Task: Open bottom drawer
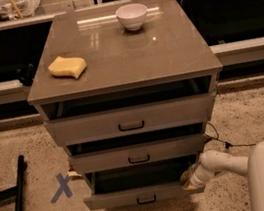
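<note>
The bottom drawer [138, 196] is the lowest, narrowest grey-beige front of the cabinet, with a small black loop handle [146, 200]. It stands pulled out toward me, with its dark inside showing above the front. My gripper [188, 181] reaches in from the lower right on a white arm [223, 162] and sits at the drawer's right end, against the front's top corner.
The middle drawer [138, 153] and the top drawer [130, 120] stand slightly out. A white bowl [132, 16] and a yellow sponge [67, 67] lie on the cabinet top. A black bar [19, 195] and a blue tape cross [61, 186] are on the floor at left.
</note>
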Tool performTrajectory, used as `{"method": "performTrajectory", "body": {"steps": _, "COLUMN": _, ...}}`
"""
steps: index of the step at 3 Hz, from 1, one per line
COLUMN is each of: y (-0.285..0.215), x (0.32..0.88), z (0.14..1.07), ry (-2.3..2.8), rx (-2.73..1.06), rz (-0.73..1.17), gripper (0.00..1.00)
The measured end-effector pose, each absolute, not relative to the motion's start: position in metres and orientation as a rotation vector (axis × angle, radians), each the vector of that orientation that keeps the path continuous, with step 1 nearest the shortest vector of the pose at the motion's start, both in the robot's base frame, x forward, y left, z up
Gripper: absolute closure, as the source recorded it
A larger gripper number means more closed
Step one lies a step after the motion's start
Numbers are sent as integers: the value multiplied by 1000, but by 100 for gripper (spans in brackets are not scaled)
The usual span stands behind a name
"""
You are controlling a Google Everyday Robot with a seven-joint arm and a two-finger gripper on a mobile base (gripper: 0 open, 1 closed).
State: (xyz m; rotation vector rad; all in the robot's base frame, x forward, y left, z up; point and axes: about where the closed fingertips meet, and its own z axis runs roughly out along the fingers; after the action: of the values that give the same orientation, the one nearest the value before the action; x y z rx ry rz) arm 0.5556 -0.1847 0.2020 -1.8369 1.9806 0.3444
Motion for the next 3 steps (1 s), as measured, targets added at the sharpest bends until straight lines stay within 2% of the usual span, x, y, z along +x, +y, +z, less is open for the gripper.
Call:
{"method": "performTrajectory", "body": {"steps": 1, "y": -183, "x": 554, "z": 200, "ry": 1980, "rx": -1838, "rz": 350, "gripper": 59}}
{"method": "performTrajectory", "body": {"steps": 2, "y": -181, "x": 552, "z": 198, "ry": 1980, "rx": -1840, "rz": 357, "gripper": 28}}
{"method": "performTrajectory", "body": {"steps": 3, "y": -180, "x": 551, "z": 197, "ry": 1980, "rx": -1841, "rz": 361, "gripper": 5}}
